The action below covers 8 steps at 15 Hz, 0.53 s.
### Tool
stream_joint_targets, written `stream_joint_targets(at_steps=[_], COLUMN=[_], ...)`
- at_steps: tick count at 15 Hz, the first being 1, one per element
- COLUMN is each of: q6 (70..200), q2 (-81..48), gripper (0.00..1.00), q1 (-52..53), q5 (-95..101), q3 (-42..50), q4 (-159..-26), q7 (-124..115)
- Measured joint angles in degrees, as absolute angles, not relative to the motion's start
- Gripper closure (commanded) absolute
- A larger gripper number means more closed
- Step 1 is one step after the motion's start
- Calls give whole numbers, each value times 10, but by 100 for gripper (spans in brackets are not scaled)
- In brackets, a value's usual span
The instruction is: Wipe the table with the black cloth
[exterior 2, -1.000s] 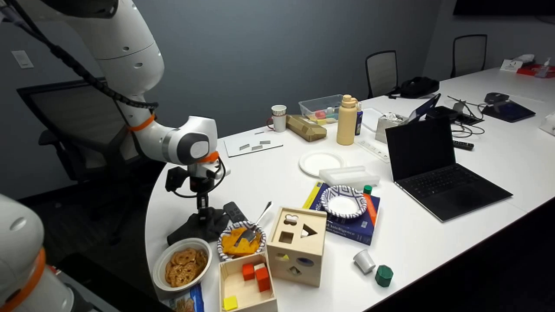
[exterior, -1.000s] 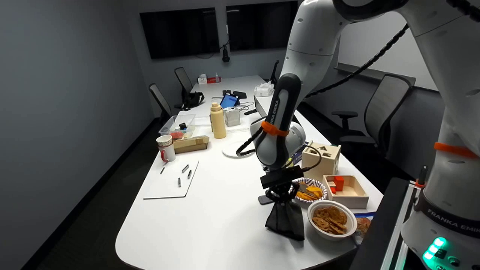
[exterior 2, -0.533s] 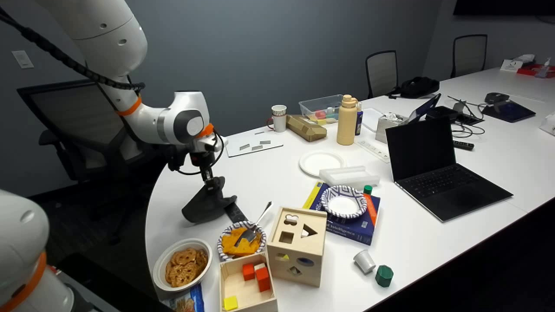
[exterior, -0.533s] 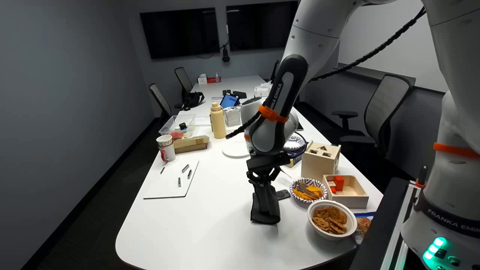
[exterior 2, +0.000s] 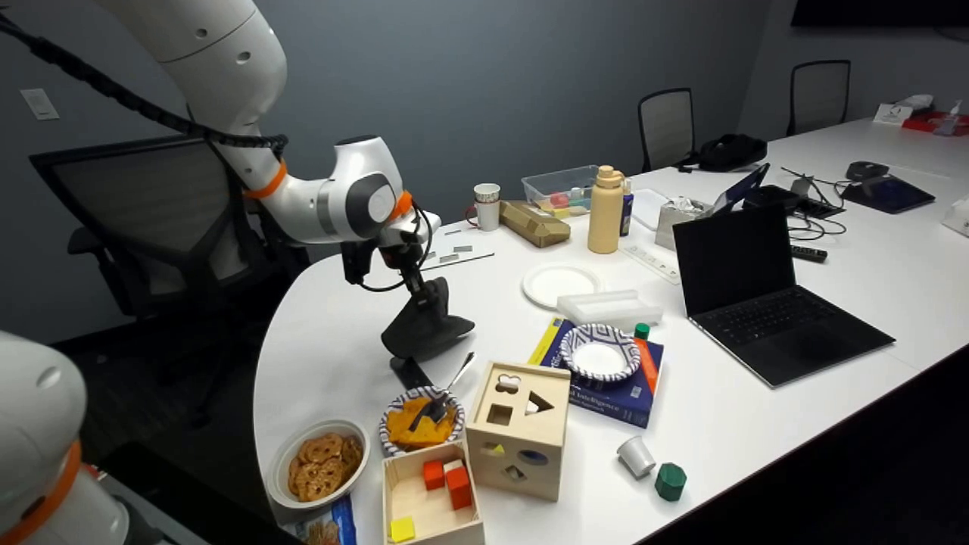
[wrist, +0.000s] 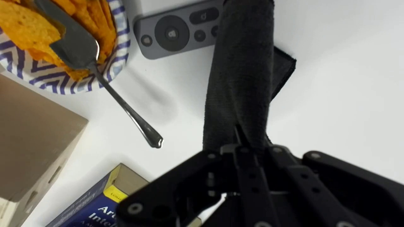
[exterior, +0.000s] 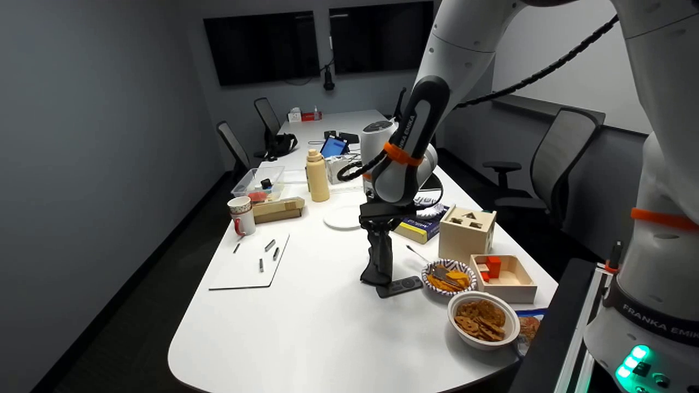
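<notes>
The black cloth (exterior: 377, 265) hangs folded from my gripper (exterior: 379, 233) over the white table (exterior: 306, 333). In an exterior view the cloth (exterior 2: 424, 329) spreads at its lower end, at or just above the table (exterior 2: 333, 325); contact is hard to tell. My gripper (exterior 2: 424, 297) points down, shut on the cloth's upper part. In the wrist view the cloth (wrist: 240, 72) runs up from my gripper (wrist: 254, 145) and covers one end of the remote's outline. The fingertips are partly hidden by fabric.
A grey remote (exterior: 401, 286) lies right beside the cloth's lower end. A patterned bowl of chips (exterior 2: 387, 435) with a utensil (wrist: 123, 104) sticking out, a pretzel bowl (exterior: 483, 344), a wooden shape box (exterior: 467, 234) and a book (exterior: 415, 232) stand nearby. A white board (exterior: 246, 273) lies across the table.
My gripper has carried the cloth from beside the pretzel bowl, past the remote, farther along the table toward the plate. The remote is more uncovered now.
</notes>
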<state>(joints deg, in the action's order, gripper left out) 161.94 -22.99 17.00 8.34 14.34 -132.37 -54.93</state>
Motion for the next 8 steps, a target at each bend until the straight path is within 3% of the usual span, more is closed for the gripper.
stream_joint_targets(at_steps=[8], q6=[1567], q2=[-376], gripper=[99], q1=[131], q5=[67], q3=[131], q4=[-1189], q7=[-532])
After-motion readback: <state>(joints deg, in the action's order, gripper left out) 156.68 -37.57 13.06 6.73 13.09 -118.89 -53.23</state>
